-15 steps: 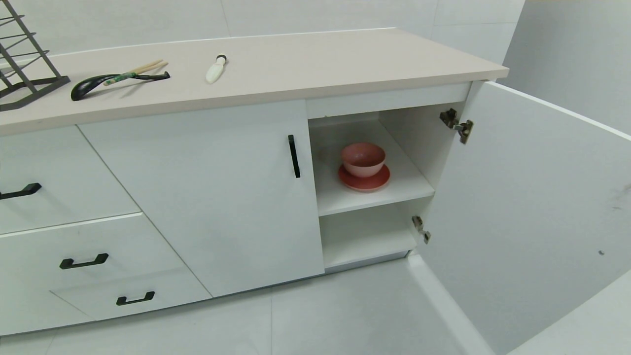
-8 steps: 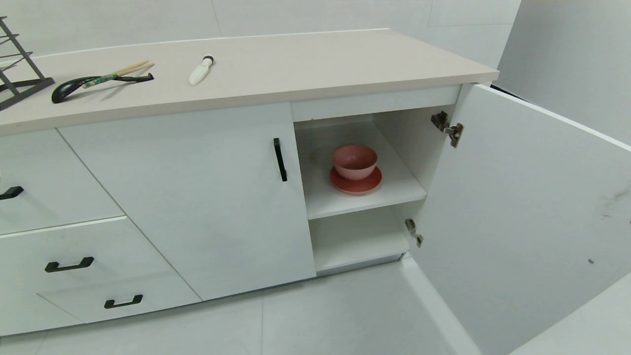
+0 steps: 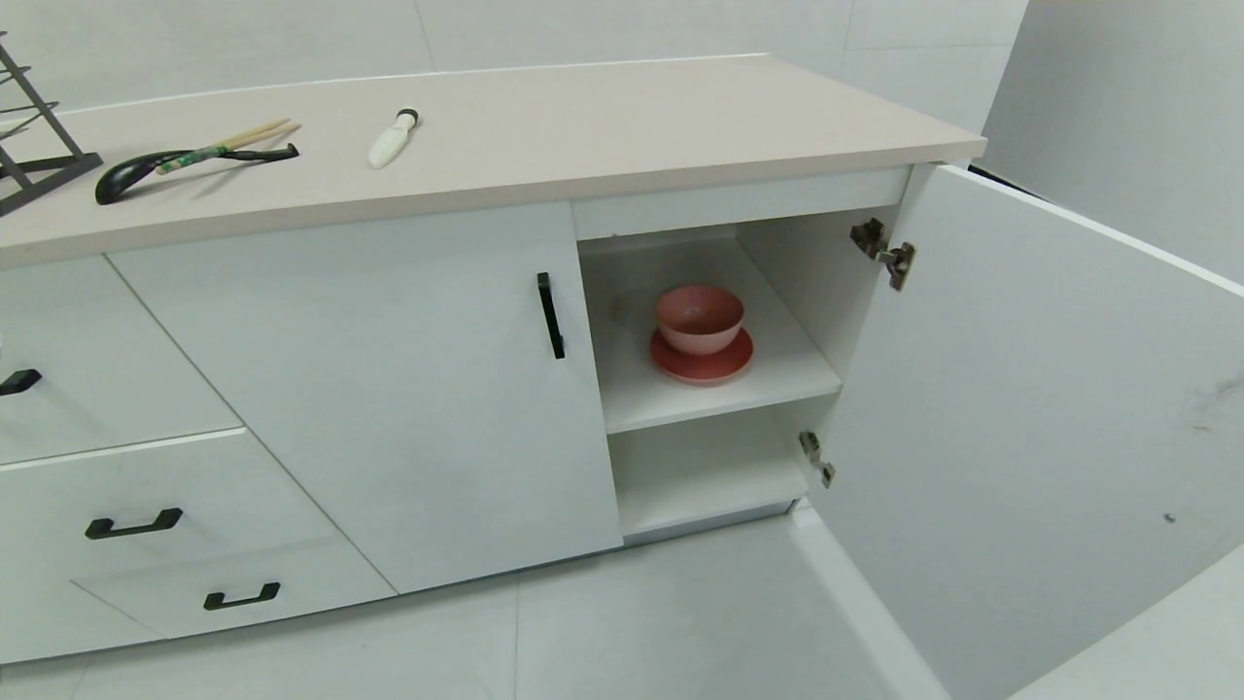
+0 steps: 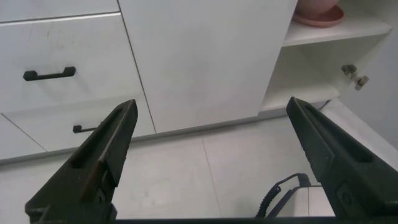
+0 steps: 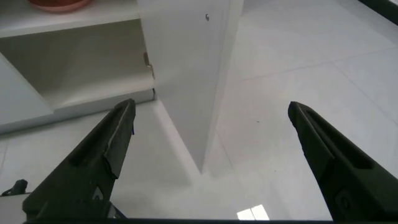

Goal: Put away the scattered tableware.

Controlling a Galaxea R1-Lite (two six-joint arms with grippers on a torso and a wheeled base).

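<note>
Ahead stands the cabinet (image 3: 369, 389), white under a beige top (image 3: 603, 126), and I place everything by it. Its right door (image 3: 1050, 408) is swung wide open on two metal hinges. The door (image 3: 389, 369) next to it is shut, with a black handle (image 3: 551, 315) at its edge. Drawers (image 3: 117, 350) with black pulls take up the cabinet's left part.

Inside the open compartment, on the upper shelf (image 3: 719, 403), a red plate (image 3: 702, 367) lies flat with a pink bowl (image 3: 699, 318) upright on it. On the cabinet's top, at the far left, sits the foot of a dark wire rack (image 3: 34, 160). Just right of the rack a black ladle (image 3: 136, 173) lies with chopsticks (image 3: 233, 141) across its handle, touching it. A small white tool (image 3: 391, 139) with a dark tip lies apart, farther right.

My left pincer (image 4: 211, 102) hangs low over the floor (image 3: 680, 622) before the shut door, fingers spread wide and holding nothing. My right pincer (image 5: 211, 104) hangs over the floor by the open door's edge, equally spread and empty.
</note>
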